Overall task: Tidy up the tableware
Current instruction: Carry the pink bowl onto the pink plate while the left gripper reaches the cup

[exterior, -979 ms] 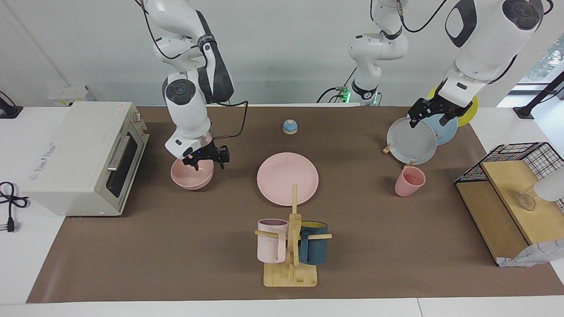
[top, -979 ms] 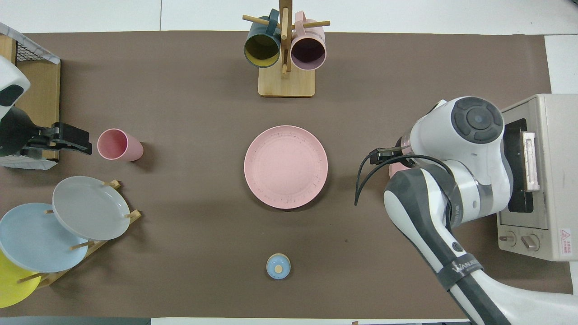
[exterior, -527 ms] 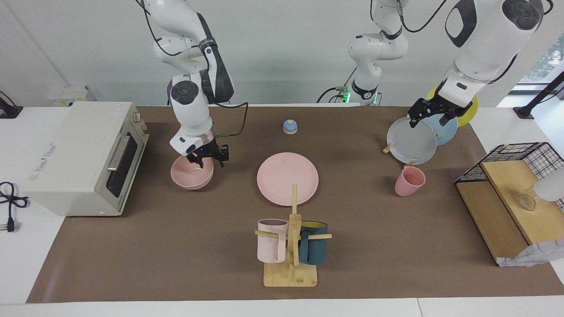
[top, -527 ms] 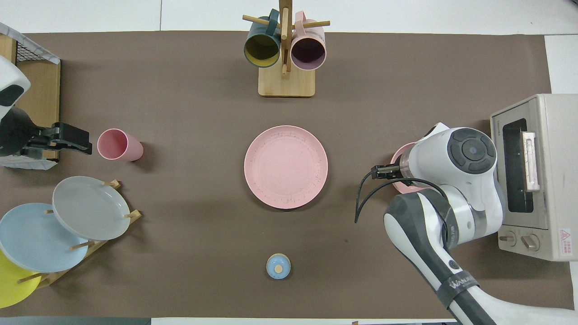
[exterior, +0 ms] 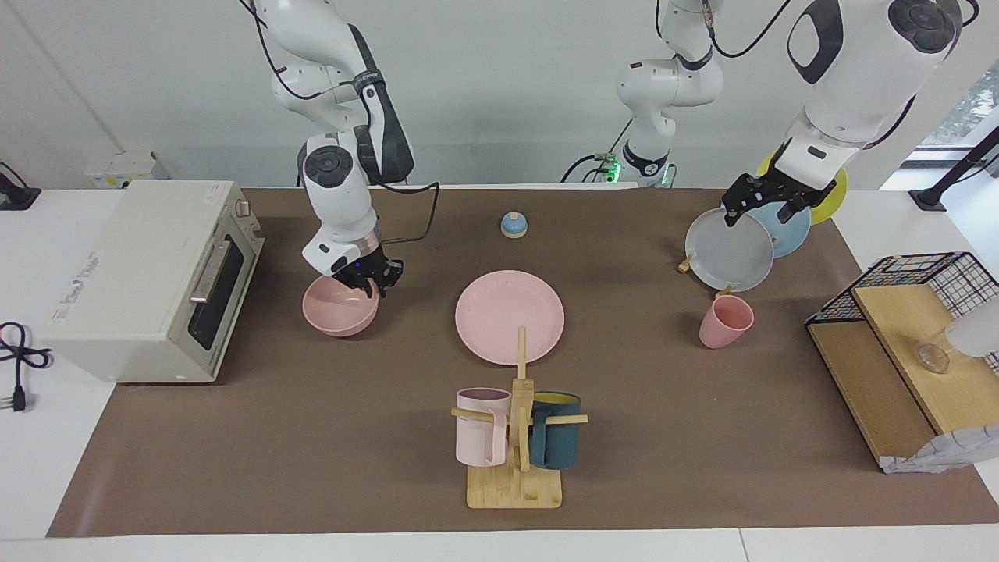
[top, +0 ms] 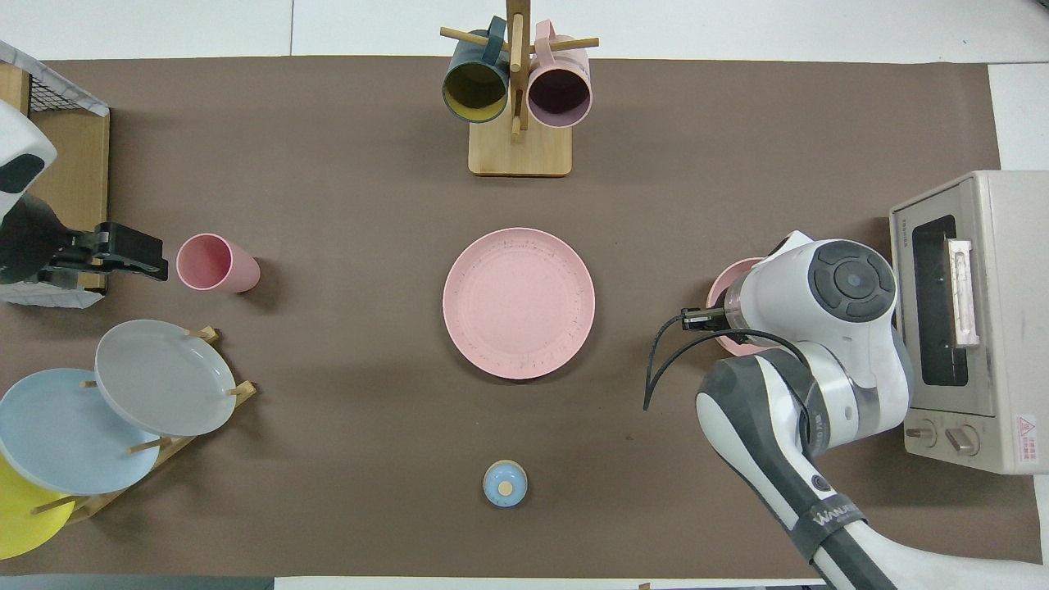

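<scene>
The pink bowl [exterior: 335, 312] stands in front of the toaster oven, toward the right arm's end of the table; only its edge [top: 724, 283] shows in the overhead view, under the arm. My right gripper [exterior: 373, 282] is low at the bowl's rim, on the plate's side. The pink plate [exterior: 509, 316] lies flat at the table's middle. The pink cup [exterior: 726, 321] stands upright toward the left arm's end. My left gripper [exterior: 761, 209] waits open and empty in the air near the pink cup.
A toaster oven [exterior: 148, 273] stands beside the bowl. A wooden mug tree [exterior: 515, 437] with two handled mugs stands farther out than the plate. A rack holds grey [exterior: 730, 250], blue and yellow plates. A blue bell [exterior: 513, 225] and a wire shelf [exterior: 897, 343] are also here.
My right arm has pulled back toward the robots, and its gripper has come down onto the bowl's rim. The bowl, plate and cup have not moved. The left arm is still.
</scene>
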Available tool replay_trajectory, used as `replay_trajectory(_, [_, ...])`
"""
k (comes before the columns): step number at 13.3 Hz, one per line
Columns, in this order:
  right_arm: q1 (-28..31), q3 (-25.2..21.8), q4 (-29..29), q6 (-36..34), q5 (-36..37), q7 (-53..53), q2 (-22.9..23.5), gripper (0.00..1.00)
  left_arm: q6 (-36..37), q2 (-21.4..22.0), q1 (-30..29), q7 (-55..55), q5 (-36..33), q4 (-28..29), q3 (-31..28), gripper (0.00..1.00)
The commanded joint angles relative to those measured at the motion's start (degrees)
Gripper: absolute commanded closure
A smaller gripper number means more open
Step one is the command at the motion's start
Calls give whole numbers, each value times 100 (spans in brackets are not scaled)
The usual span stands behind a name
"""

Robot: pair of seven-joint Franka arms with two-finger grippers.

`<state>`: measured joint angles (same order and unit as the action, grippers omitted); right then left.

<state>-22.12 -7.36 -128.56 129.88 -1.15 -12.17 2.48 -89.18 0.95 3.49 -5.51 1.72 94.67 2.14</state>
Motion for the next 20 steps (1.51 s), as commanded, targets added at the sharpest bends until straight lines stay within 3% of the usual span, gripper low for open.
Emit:
replay_trajectory(1, [-3,-2,-169,116,-8,22,-117,100,6,81,3,24,-14,34,-21,0])
replay_trajectory(4, [-239,-2,137,-172,71,14,-38,100,-99,81,3,15,-14,34,-12,0])
replay_trajectory(7, [-477,-2,1487,-1540,80,-126,304,100,-152,72,-6,15,-14,34,-12,0])
replay_trajectory(11, [-1231,-2,2983,-2501,45,-1205,814,100,-380,-24,-6,24,-5,34,-21,0])
replay_trajectory(13, [-1670,6,4044,-2975,-16,-2048,1514,100,-757,-409,-6,32,-5,34,-21,0])
replay_trajectory(16, [-2348,199,5908,-3329,-8,-3531,3052,100,-1468,-1165,-15,24,100,34,-21,0])
replay_trajectory(17, [-2428,304,6026,-3233,10,-3851,3256,100,-1697,-1367,-24,24,109,51,-21,0])
replay_trajectory(20, [-2393,314,5834,-2864,10,-3854,3250,100,-2392,-1553,-76,24,118,516,-21,0])
